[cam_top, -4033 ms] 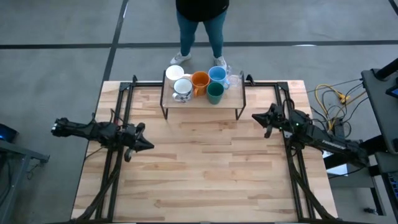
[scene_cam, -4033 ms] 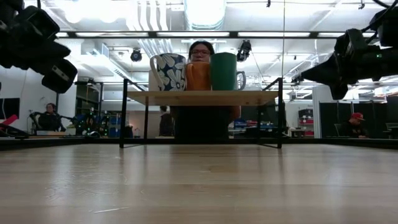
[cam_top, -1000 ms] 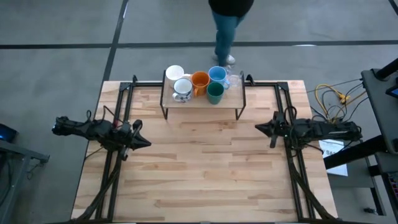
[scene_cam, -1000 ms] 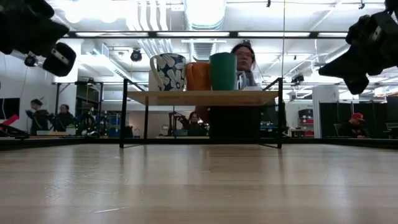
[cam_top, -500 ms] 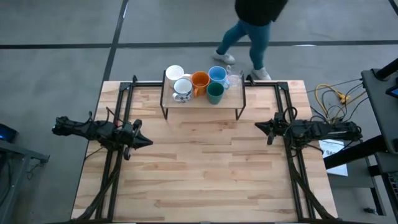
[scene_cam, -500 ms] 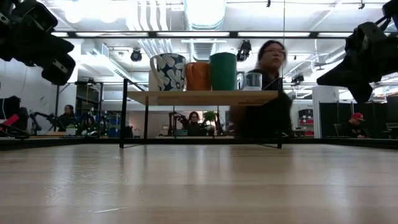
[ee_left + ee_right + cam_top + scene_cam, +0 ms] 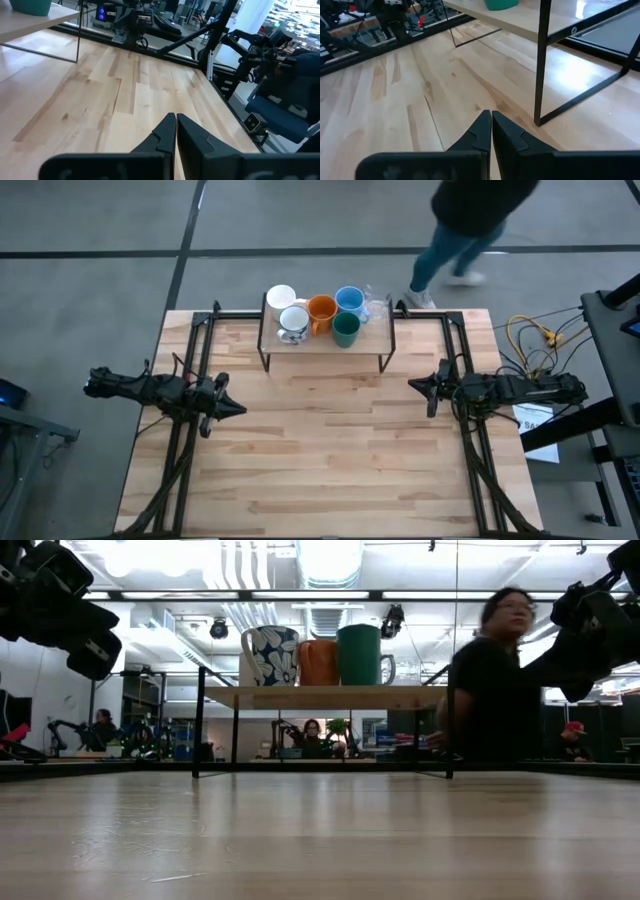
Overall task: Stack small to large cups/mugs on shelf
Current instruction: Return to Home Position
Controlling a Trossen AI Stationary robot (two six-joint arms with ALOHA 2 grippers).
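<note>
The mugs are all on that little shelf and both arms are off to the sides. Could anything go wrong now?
The clear glass sits near the shelf's far right corner, and a person is close behind that end of the table; a bump could tip it off.
The orange mug, green cup and white patterned mug crowd together; one jolt might topple several.
The left pincer and right pincer, both shut, hang well clear of the shelf, so little risk there.

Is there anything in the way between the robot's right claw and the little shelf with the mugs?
No, nothing visible is in the way. Only bare light wooden table lies between the shut right claw and the small wooden shelf with thin black legs.
</note>
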